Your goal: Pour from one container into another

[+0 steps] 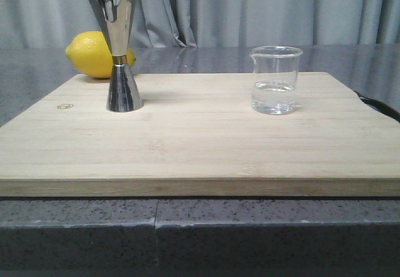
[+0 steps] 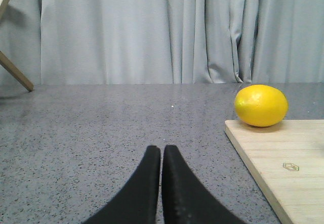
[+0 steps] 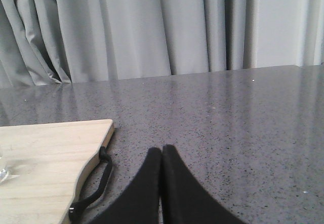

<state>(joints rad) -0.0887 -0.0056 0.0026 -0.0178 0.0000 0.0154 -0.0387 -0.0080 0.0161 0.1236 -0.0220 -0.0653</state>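
A small clear glass beaker (image 1: 275, 80) stands upright on the right part of the wooden board (image 1: 200, 146), with clear liquid in its lower third. On the board's left stands the tall steel hourglass jigger (image 1: 120, 53), upright. Neither gripper shows in the front view. My left gripper (image 2: 162, 150) is shut and empty, low over the grey counter to the left of the board. Out past the board's right edge, my right gripper (image 3: 162, 149) is shut too, holding nothing; only a sliver of the beaker's base (image 3: 2, 172) shows in its view.
A yellow lemon (image 1: 95, 54) lies behind the jigger at the board's far left corner (image 2: 260, 105). A black strap loop (image 3: 95, 186) hangs off the board's right edge. Grey curtains close off the back. A wooden leg (image 2: 15, 71) stands at the far left.
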